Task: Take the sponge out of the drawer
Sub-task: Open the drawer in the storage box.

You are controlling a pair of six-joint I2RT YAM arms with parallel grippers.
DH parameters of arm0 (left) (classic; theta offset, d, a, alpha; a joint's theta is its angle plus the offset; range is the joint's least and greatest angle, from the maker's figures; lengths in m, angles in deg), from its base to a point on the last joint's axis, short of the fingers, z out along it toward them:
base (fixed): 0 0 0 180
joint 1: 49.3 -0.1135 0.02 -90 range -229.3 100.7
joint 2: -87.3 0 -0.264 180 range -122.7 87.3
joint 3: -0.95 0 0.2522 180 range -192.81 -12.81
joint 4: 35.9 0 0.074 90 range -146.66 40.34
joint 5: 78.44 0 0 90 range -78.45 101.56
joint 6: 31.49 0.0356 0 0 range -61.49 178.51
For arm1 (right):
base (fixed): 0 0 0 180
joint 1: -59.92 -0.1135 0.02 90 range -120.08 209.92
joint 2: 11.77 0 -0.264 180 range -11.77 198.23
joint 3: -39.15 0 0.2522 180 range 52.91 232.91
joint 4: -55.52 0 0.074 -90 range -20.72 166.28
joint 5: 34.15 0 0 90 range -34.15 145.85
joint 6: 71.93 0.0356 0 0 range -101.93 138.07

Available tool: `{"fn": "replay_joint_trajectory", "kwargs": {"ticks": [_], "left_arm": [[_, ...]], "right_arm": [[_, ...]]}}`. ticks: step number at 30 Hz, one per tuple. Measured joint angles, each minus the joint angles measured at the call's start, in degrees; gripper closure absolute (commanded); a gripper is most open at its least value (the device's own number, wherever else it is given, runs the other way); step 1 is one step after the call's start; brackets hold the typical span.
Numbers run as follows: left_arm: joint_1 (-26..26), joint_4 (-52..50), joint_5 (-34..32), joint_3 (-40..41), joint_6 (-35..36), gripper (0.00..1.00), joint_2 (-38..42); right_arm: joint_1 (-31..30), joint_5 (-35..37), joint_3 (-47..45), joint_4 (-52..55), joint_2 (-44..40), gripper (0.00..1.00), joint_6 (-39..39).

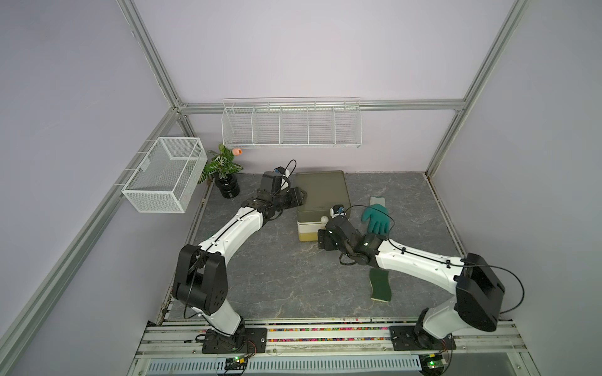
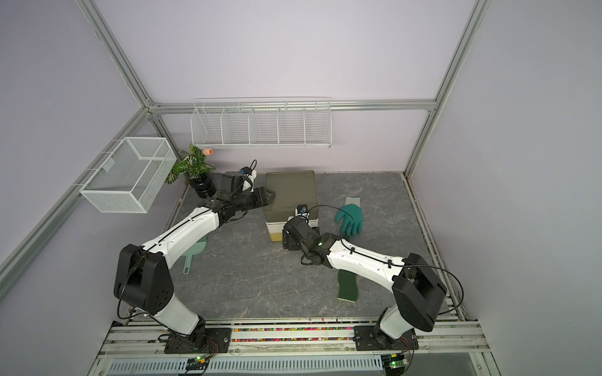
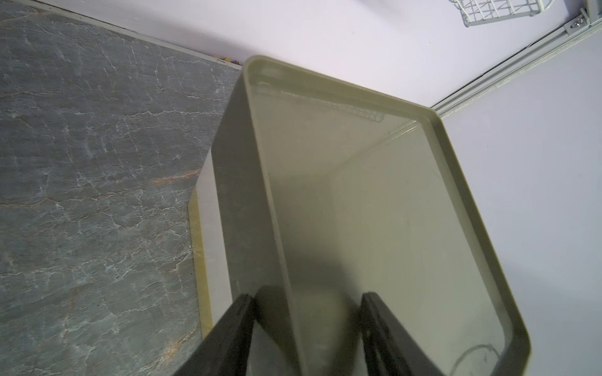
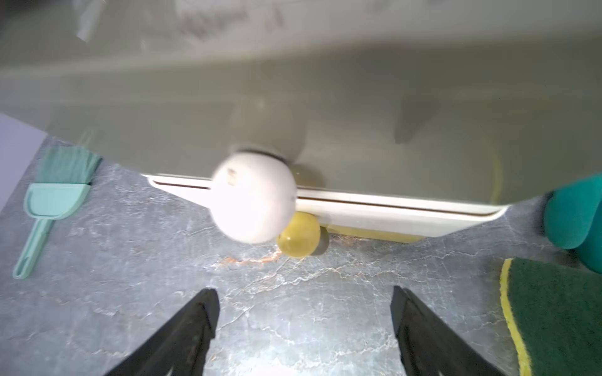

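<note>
Sponge: I see the dark green sponge [image 1: 381,285] lying flat on the table [image 1: 277,280], outside the drawer and partly under my right forearm.
Drawer: the white drawer [image 1: 308,227] sits in the olive drawer unit [image 1: 321,192], and its round white knob [image 4: 254,198] faces the right gripper [image 4: 303,291].
Right gripper: jaws apart and empty, near the knob without touching it.
Left gripper [image 3: 308,296]: part open over the drawer unit's top rim.

Robot test lab: metal frame bars [image 1: 153,62], bare walls [image 1: 293,48], wire shelf [image 1: 291,130] up past left pincer [image 1: 302,196], robot arms [image 1: 234,228] bolted on rail [image 1: 325,337].
</note>
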Motion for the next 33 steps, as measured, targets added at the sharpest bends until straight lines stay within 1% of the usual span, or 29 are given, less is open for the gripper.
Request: {"fn": "replay_joint_trajectory", "kwargs": {"ticks": [10,22,26,29,33], "left_arm": [[0.0,0.0,0.0,0.0,0.0,0.44,0.0],[0.0,0.02,0.02,0.0,0.0,0.43,-0.02],[0.0,0.02,0.02,0.0,0.02,0.43,-0.04],[0.0,0.0,0.02,0.0,0.02,0.43,-0.04],[0.0,0.0,0.04,0.0,0.02,0.43,-0.04]], "right_arm": [[-0.31,4.57,-1.49,-10.38,4.39,0.16,-1.6],[-1.6,10.56,-1.84,-17.27,8.94,0.25,-3.43],[-2.19,12.81,-1.84,-18.4,10.01,0.32,-3.58],[-2.38,14.1,-1.84,-18.6,10.29,0.44,-3.65],[-2.51,14.95,-1.84,-18.53,10.36,0.56,-3.78]]}}
